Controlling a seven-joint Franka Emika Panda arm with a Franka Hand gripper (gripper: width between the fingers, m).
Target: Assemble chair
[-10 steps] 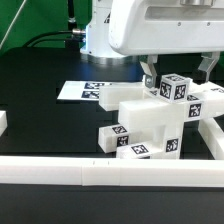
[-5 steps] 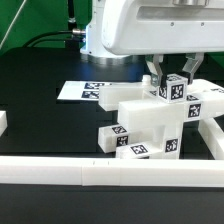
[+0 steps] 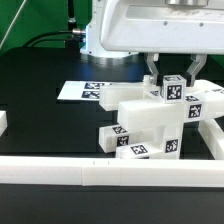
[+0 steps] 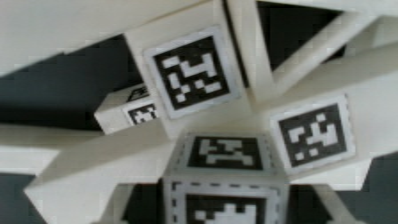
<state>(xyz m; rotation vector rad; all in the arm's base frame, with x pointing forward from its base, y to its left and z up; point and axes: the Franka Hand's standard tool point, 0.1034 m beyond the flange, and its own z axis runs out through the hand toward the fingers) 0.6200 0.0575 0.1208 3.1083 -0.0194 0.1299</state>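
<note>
Atop chair [image 3: 140, 112], gripper [image 3: 171, 77] now clamped on tagged post [image 3: 172, 90], jaws apart a sec ago

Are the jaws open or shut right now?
Shut on the post: in the exterior view the jaws press both its sides, above the chair.

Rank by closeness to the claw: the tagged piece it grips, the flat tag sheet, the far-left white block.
1. Tagged chair piece, in the claw.
2. Marker board, toward the exterior view's left.
3. White block, at that view's left edge.
</note>
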